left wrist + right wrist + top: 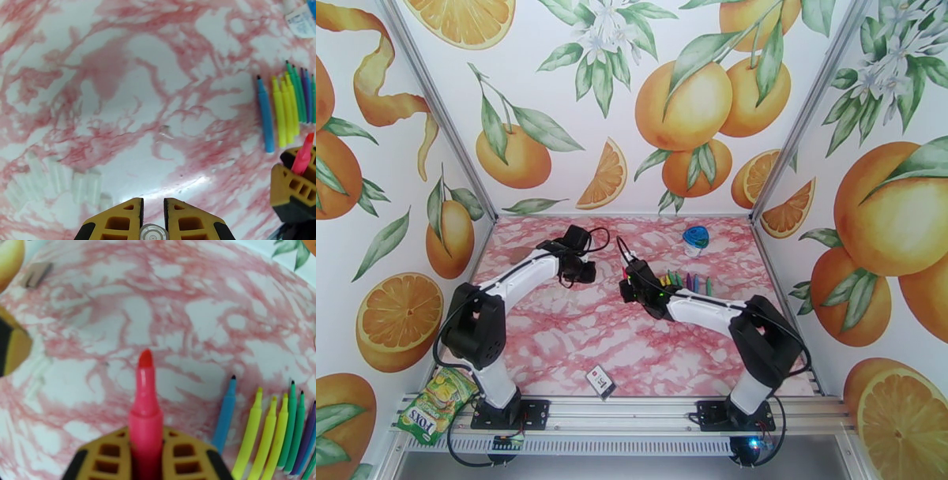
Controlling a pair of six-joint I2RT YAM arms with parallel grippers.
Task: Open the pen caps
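The right hand (146, 435) is clamped tight round a pink pen (145, 398). The pen's red tip stands bare beyond the fingertips, so its cap looks to be off. The left hand (153, 205) is pinched shut on a small clear round piece (152, 233), probably that cap. Just to the right of the right hand lies a row of uncapped pens (249, 429). Ahead and left of the left hand, clear loose caps (59, 181) rest on the table (158, 79). The best next move is to bring each hand low before releasing, with the cap set beside the caps and the pen laid parallel to the row, so nothing rolls.
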